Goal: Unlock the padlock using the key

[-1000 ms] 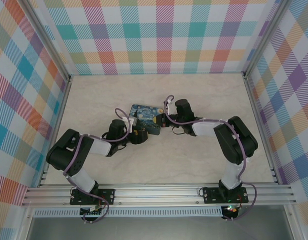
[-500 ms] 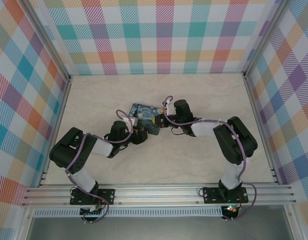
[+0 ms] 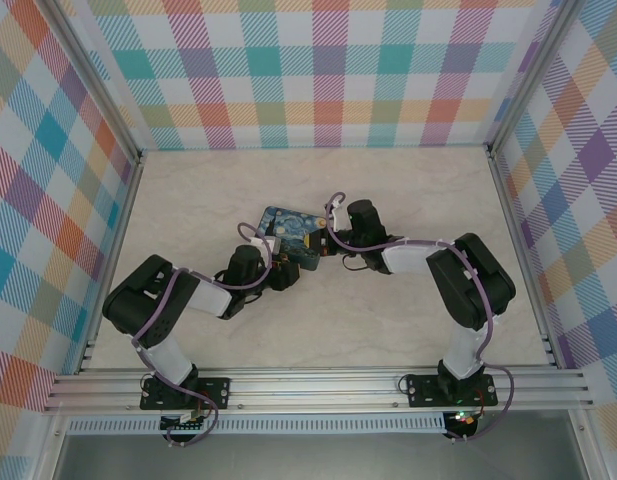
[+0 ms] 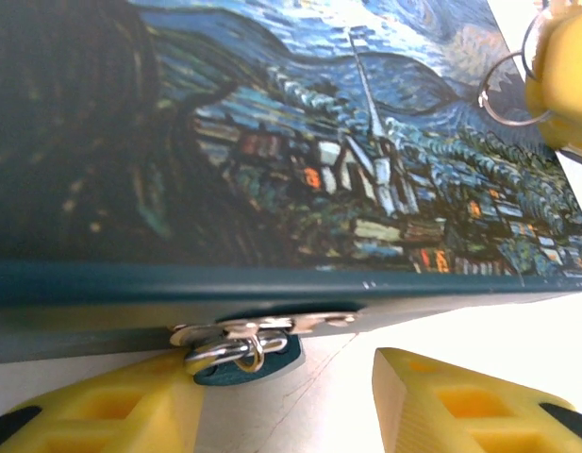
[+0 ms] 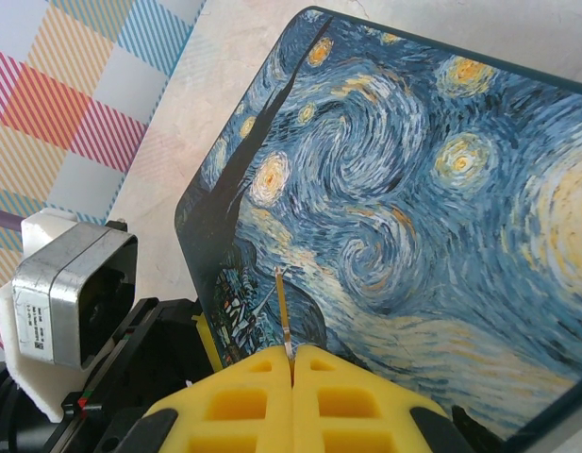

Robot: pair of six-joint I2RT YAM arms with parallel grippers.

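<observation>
From above, the painted box point(image 3: 288, 228) with its swirling night-sky lid lies near the middle of the pale counter point(image 3: 408, 190). The left gripper point(image 3: 281, 272) sits at the box's near edge and the right gripper point(image 3: 321, 240) at its right edge. At this size I cannot tell how either pair of fingers stands, and the padlock and key are too small to make out.

In the left wrist view, the two yellow fingers point(image 4: 111, 415) are spread wide and hold nothing, low against the box's dark front wall. The padlock point(image 4: 257, 366) hangs there between them, much closer to the finger at the left of the picture. Its silvery shackle is looped through a small metal hasp point(image 4: 272, 328), and its blue body is tucked under the lid's edge. At top right, a yellow finger of the other arm point(image 4: 564, 66) rests over the lid's corner with a thin key ring point(image 4: 487, 99) beside it.

In the right wrist view, the right gripper point(image 5: 292, 353) has its fingers pressed together, pinching the key point(image 5: 284, 316). The key is a thin sliver that sticks straight out from the tips over the painted lid and points toward the box's far edge. The left arm's camera housing point(image 5: 69, 293) sits just past that edge.
</observation>
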